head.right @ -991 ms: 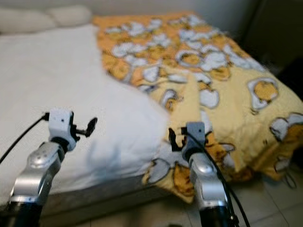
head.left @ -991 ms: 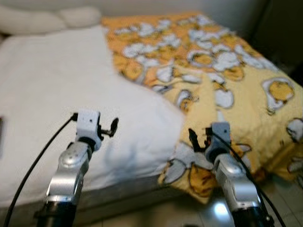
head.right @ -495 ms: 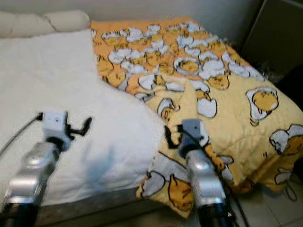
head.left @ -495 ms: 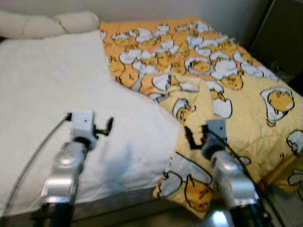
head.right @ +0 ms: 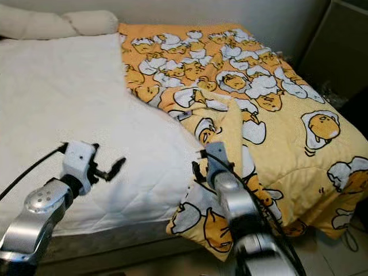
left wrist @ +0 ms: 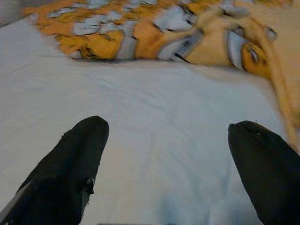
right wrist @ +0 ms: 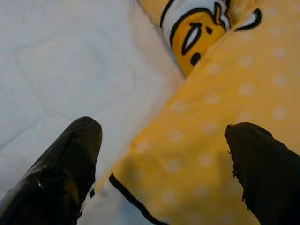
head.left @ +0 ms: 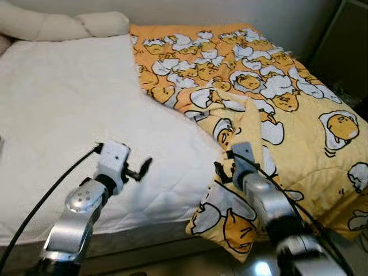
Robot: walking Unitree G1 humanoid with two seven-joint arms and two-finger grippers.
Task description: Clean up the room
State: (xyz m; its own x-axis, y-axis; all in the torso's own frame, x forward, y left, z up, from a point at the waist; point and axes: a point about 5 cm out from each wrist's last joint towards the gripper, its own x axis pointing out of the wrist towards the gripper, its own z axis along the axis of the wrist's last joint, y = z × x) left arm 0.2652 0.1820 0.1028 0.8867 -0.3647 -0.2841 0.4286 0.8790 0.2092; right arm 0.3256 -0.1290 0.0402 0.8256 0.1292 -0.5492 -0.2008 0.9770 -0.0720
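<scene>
A yellow-orange blanket (head.left: 276, 86) printed with cartoon eggs covers the right half of the bed, and its left edge is folded back in a raised ridge (head.left: 244, 123). A white quilted sheet (head.left: 69, 103) lies bare on the left half. My right gripper (head.left: 221, 171) hovers open over the blanket's lower left corner; in the right wrist view (right wrist: 164, 154) its fingers straddle the blanket's yellow dotted underside where that meets the white sheet. My left gripper (head.left: 141, 168) is open above the white sheet near the bed's front edge, with nothing between its fingers (left wrist: 70, 173).
Cream pillows (head.left: 69, 26) lie along the head of the bed at the far left. A dark cabinet (head.left: 351, 40) stands to the right of the bed. The blanket hangs over the front right corner down to the tiled floor (head.left: 190, 264).
The camera has shifted and the picture has sharpened. My right arm has reached further forward and slightly left over the blanket's corner. The left gripper sits a little lower over the sheet.
</scene>
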